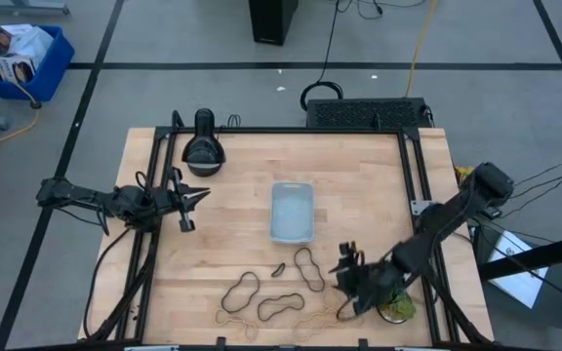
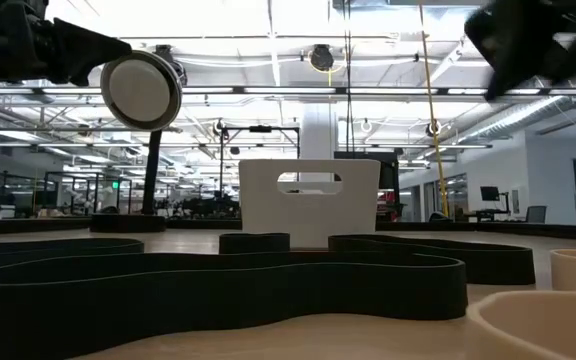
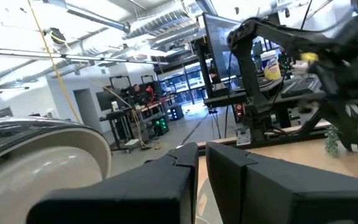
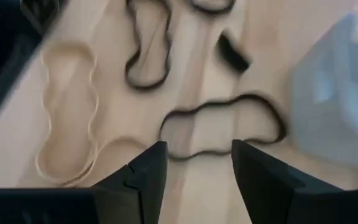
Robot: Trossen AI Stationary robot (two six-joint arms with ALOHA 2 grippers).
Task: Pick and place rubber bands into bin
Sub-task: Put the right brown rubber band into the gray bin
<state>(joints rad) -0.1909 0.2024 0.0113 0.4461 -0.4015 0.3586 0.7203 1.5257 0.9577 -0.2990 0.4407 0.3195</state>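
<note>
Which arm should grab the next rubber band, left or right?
Right, probably. The right gripper hangs open beside the rubber bands at the table's near edge, with a black band just ahead of its fingers. The left gripper sits farther from them, across the table from the bin.

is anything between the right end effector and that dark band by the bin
Nothing visible. The right end effector is open above the wood, and the dark rubber band lies flat just ahead of its fingers with only bare table between. The bin sits off to one side of that path, beside the band.
</note>
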